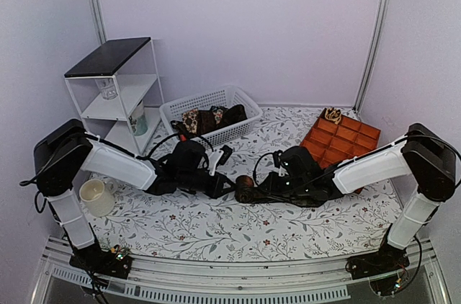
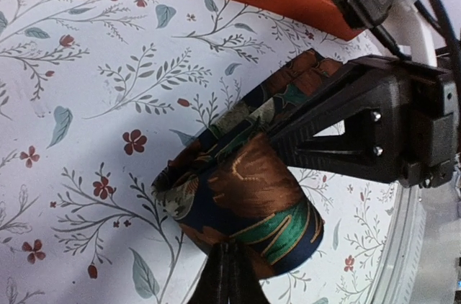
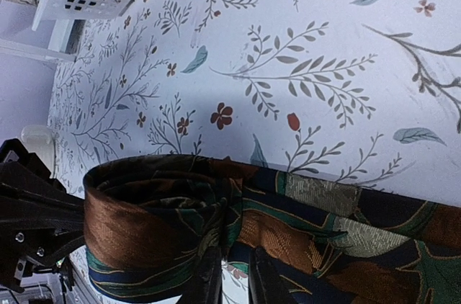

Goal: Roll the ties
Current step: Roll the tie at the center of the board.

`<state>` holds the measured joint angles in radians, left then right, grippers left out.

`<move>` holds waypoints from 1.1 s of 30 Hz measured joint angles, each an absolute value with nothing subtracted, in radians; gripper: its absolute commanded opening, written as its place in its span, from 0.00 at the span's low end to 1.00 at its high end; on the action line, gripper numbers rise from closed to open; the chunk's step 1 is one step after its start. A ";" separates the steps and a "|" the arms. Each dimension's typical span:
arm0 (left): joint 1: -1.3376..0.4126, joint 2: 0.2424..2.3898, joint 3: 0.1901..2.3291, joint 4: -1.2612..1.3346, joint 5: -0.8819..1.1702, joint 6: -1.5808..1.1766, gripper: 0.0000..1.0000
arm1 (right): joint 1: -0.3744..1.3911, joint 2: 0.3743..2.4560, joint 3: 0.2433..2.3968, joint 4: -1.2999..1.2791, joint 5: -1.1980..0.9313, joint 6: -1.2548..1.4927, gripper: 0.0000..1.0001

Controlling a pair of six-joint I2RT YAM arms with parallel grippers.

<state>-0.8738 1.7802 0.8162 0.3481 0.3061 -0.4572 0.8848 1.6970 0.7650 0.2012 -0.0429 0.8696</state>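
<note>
One tie (image 1: 245,190), printed in brown, green and navy, is wound into a loose roll (image 2: 252,189) at the table's middle, between both grippers. My left gripper (image 2: 229,264) is shut, its tips pinching the roll's near edge. In the right wrist view the roll (image 3: 144,225) lies on its side and its flat tail (image 3: 374,232) runs off to the right. My right gripper (image 3: 238,275) is closed to a narrow gap on the fabric where the tail meets the roll. More ties (image 1: 212,118) lie heaped in the white basket (image 1: 232,131).
An orange compartment tray (image 1: 344,142) sits at the back right with a rolled tie (image 1: 333,114) in its far corner. A white shelf unit (image 1: 115,88) stands at the back left. A cream cup (image 1: 96,197) rests near the left arm.
</note>
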 measured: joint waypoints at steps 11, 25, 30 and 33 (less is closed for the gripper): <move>-0.904 1.833 0.901 0.310 0.301 -0.465 0.01 | 0.883 1.595 0.699 0.199 -0.024 0.886 0.40; -0.912 1.871 0.994 0.293 0.302 -0.465 0.01 | 0.883 1.557 0.690 0.253 -0.043 0.901 0.56; -0.915 1.887 0.999 0.294 0.305 -0.469 0.01 | 0.883 1.567 0.720 0.253 -0.047 0.900 0.52; -0.917 1.888 1.000 0.296 0.307 -0.477 0.01 | 0.883 1.578 0.730 0.250 -0.047 0.897 0.45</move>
<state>-0.9173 1.8877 0.9997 0.2958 0.3069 -0.4774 0.8825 1.5784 0.7303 0.2504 -0.0467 0.8967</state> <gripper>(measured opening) 0.010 0.510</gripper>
